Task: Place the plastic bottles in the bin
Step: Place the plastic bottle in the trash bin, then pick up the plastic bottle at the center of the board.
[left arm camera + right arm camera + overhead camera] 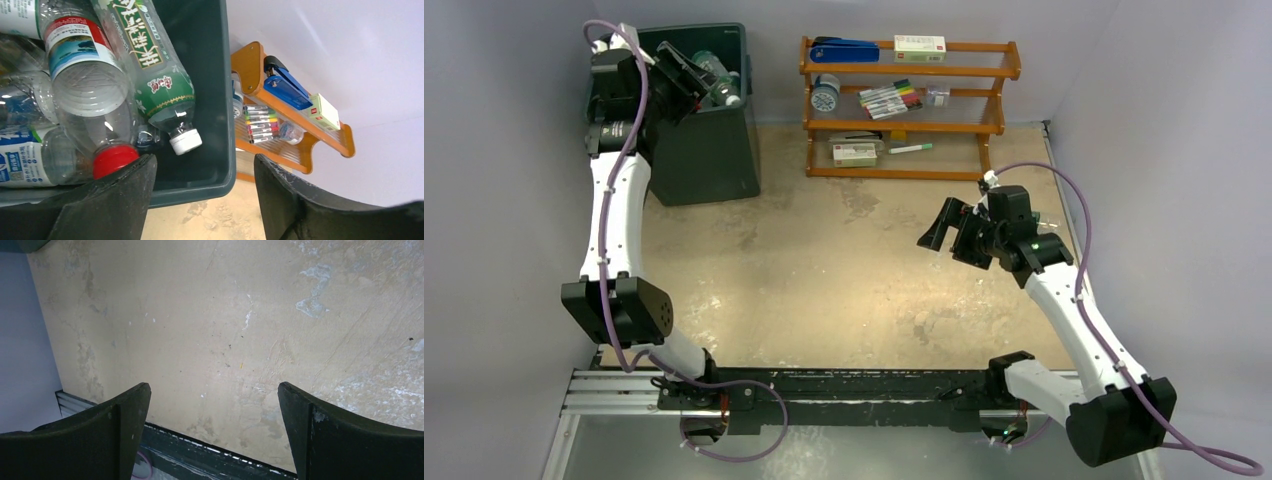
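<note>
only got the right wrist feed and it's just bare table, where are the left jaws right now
Observer: The left jaws are over the open top of the bin, at the far left of the table.
Operator: holding a bottle
Observer: No, they stand apart with nothing between them; a red-capped bottle lies in the bin just beyond them.
Operator: any bottles on the table
Observer: None show in the top view; besides the bin, only an orange rack stands there.
</note>
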{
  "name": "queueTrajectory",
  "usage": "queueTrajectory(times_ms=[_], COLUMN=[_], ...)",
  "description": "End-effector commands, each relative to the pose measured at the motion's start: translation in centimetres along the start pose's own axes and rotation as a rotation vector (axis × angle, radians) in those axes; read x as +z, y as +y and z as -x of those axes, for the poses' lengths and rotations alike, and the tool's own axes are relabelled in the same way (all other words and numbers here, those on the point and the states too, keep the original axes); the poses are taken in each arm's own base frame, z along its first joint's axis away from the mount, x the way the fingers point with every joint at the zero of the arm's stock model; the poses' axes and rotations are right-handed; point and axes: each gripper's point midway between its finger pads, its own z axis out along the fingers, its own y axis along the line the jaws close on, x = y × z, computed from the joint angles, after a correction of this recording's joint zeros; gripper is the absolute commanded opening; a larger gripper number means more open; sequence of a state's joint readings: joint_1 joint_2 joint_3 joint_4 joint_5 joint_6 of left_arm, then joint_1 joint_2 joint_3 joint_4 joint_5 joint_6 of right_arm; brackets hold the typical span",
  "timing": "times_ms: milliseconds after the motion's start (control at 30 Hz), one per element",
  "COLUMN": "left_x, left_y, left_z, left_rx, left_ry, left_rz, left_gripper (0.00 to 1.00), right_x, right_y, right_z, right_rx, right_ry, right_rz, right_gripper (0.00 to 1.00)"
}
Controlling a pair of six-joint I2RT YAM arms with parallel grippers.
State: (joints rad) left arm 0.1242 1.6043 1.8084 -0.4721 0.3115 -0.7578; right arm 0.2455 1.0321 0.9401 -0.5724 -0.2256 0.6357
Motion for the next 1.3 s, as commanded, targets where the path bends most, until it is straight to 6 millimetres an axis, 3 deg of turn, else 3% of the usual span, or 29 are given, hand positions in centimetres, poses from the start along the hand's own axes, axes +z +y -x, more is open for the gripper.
queueTrajectory(times_ms=[0, 200, 333, 433, 533, 667, 933, 1100, 1267], left_x=[-2.5, -5.4, -7.4, -8.7, -8.9, -8.8, -9.7, -11.0, -12.0], left_y=[-2.4, -4.2, -5.3, -5.7, -6.4, -7.7, -4.0, -2.0, -0.8], left_z=[1.9, 2.0, 0.9, -0.8, -4.5, -11.5, -23.6, -29.0, -32.1], left_rx=[0.003, 0.012, 0.014, 0.021, 0.036, 0.117, 0.186, 0.202, 0.199], left_ry=[-0.062, -0.067, -0.040, -0.020, 0.053, 0.179, 0.385, 0.463, 0.509], left_rz=[-0.055, -0.083, -0.122, -0.139, -0.152, -0.155, -0.118, -0.113, -0.122], left_gripper=[0.74, 0.76, 0.78, 0.79, 0.79, 0.80, 0.81, 0.81, 0.81], right_x=[-0.1, 0.5, 1.4, 1.5, 1.8, 2.0, 2.3, 2.6, 2.3], right_y=[0.0, -0.5, -1.9, -3.3, -5.8, -9.0, -14.2, -17.6, -20.3], right_z=[0.5, 1.1, 1.8, 4.1, 6.3, 9.0, 13.2, 14.1, 15.1], right_rx=[-0.009, -0.009, 0.013, 0.054, 0.116, 0.213, 0.414, 0.578, 0.695], right_ry=[-0.027, -0.032, -0.033, -0.083, -0.131, -0.183, -0.250, -0.258, -0.289], right_rz=[0.002, -0.031, -0.090, -0.149, -0.225, -0.321, -0.489, -0.607, -0.722], right_gripper=[1.00, 1.00, 1.00, 1.00, 1.00, 1.00, 1.00, 1.00, 1.00])
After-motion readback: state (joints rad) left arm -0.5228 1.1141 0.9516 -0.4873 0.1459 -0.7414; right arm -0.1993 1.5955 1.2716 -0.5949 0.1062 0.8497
